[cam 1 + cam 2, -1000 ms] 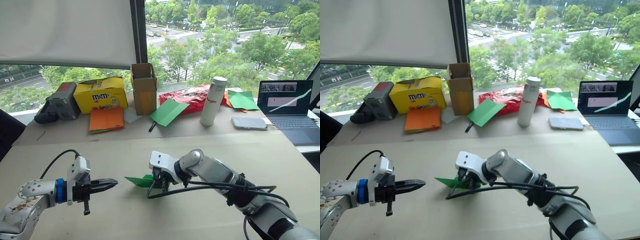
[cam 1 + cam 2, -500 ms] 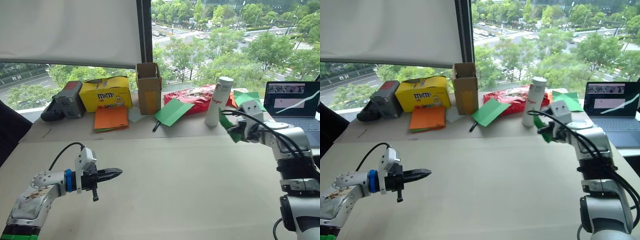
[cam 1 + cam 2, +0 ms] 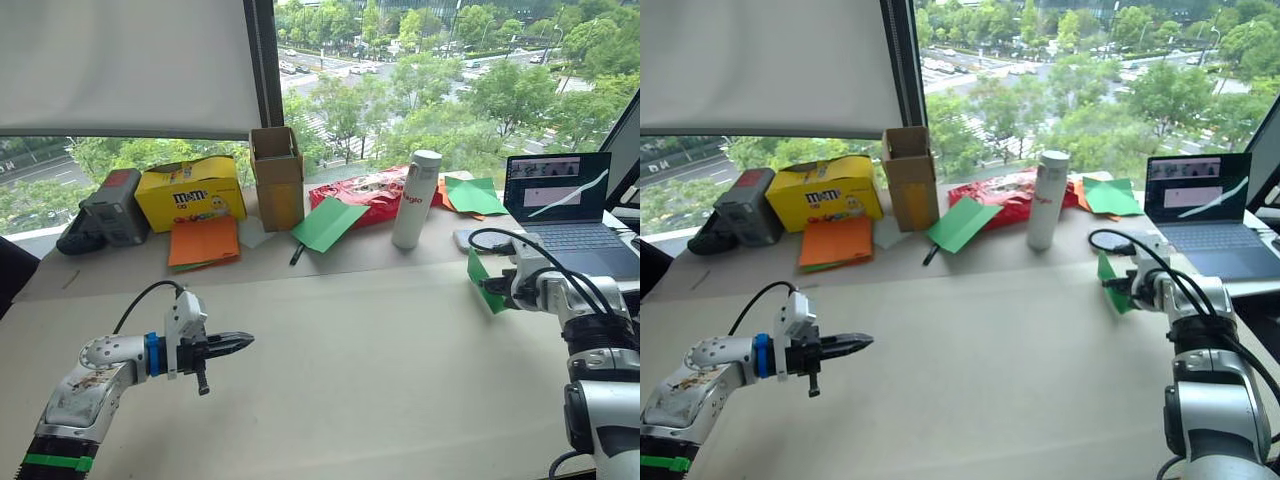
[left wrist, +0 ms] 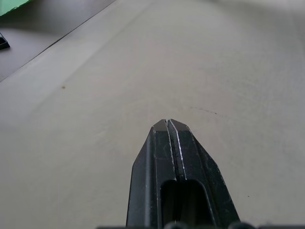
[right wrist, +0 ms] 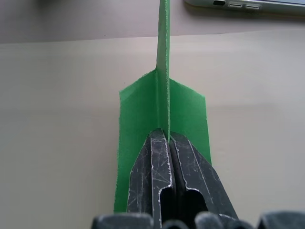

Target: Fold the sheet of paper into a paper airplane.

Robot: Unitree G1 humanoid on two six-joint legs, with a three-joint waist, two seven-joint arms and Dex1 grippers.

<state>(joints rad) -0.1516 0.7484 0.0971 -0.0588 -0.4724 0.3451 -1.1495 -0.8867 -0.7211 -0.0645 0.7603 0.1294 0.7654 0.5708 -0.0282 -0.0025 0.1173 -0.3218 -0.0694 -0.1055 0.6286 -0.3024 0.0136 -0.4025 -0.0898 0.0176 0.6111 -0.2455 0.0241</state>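
Observation:
The sheet of paper is folded into a green paper airplane, a narrow wedge with two flaps spread out to its sides. My right gripper is shut on its centre fold and holds it above the table's right side, in front of the laptop. Over the table's near left, my left gripper hovers shut with nothing in it, its fingertips pressed together above bare table.
Along the back stand a yellow box, a cardboard box, a red bag and a white bottle. Orange sheets and a loose green sheet lie there. A laptop sits at the right.
My right gripper carried the green airplane from the middle of the table up to the far right, then lowered it in front of the laptop. The left gripper stayed shut at the left.

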